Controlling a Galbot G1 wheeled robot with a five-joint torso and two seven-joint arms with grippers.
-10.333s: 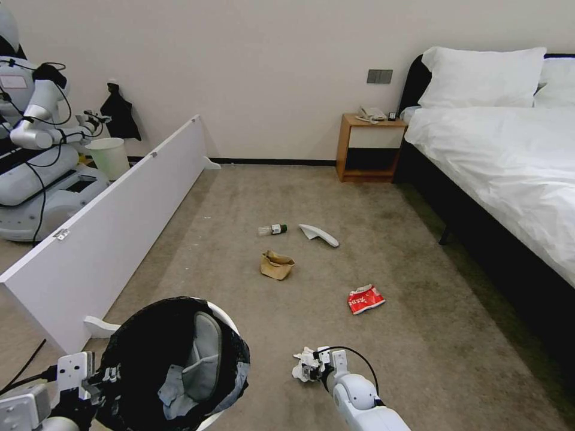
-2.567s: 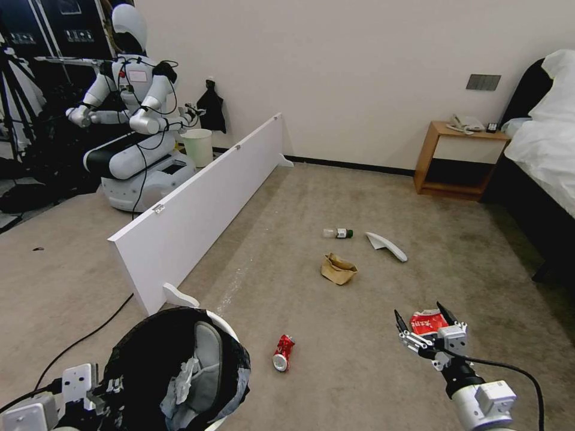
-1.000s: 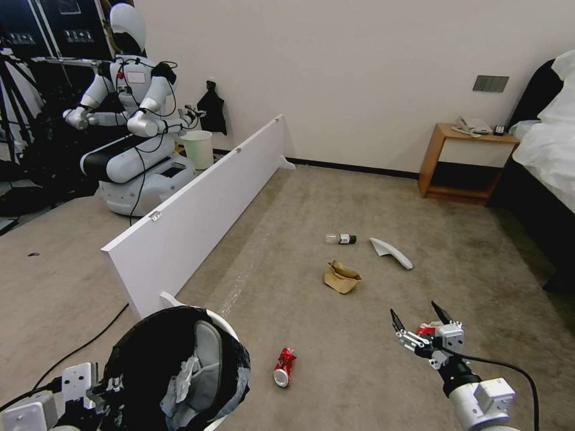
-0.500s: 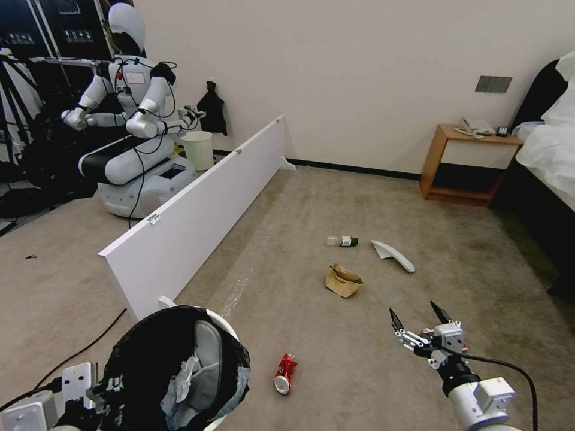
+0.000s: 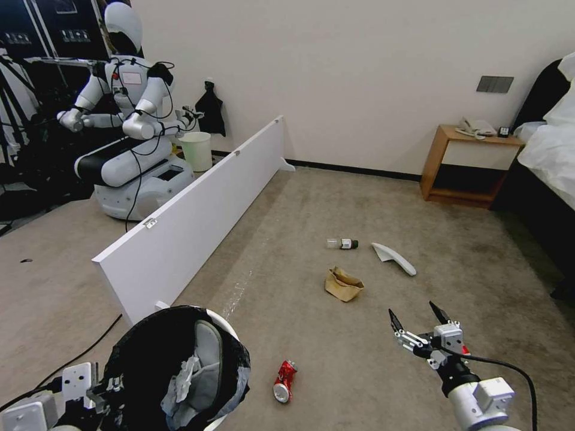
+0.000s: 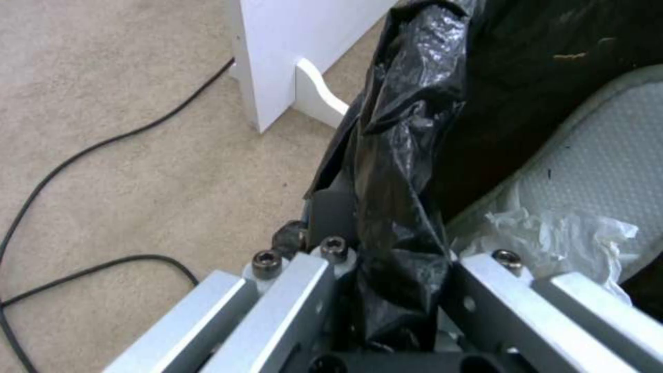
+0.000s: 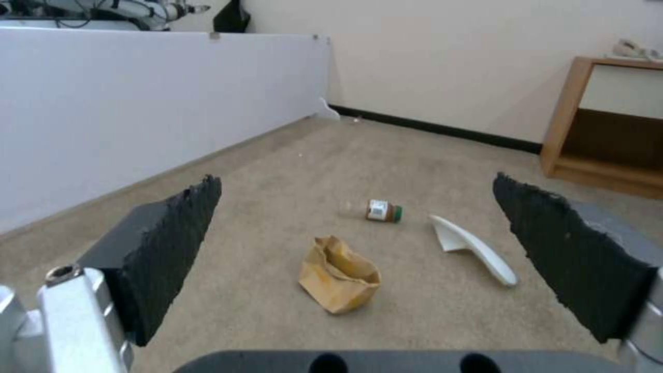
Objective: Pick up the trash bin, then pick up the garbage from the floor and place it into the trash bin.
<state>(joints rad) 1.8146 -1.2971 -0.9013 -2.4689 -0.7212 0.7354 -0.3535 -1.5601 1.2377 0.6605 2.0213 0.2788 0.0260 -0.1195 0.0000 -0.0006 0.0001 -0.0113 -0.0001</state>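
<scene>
While left gripper (image 6: 387,290) pinches crinkly black liner (image 6: 407,129), right gripper (image 5: 419,326) jaws gape.

Place: a hotel-style bedroom serving as a robot test room.
Bedroom signs: bed (image 5: 548,152) with white linen, wooden nightstand (image 5: 464,164) carrying a telephone (image 5: 476,127), carpet (image 5: 335,203).
Test signs: second robot (image 5: 129,129) sitting behind a white partition board (image 5: 197,203).

No lettering can be read anywhere. The bottle (image 7: 378,211) on the floor (image 5: 311,197) has a white label with print too small to make out. The crushed red can (image 5: 284,381) shows white markings that cannot be read. The other robot (image 5: 123,120) wears a blank-looking white chest tag.
</scene>
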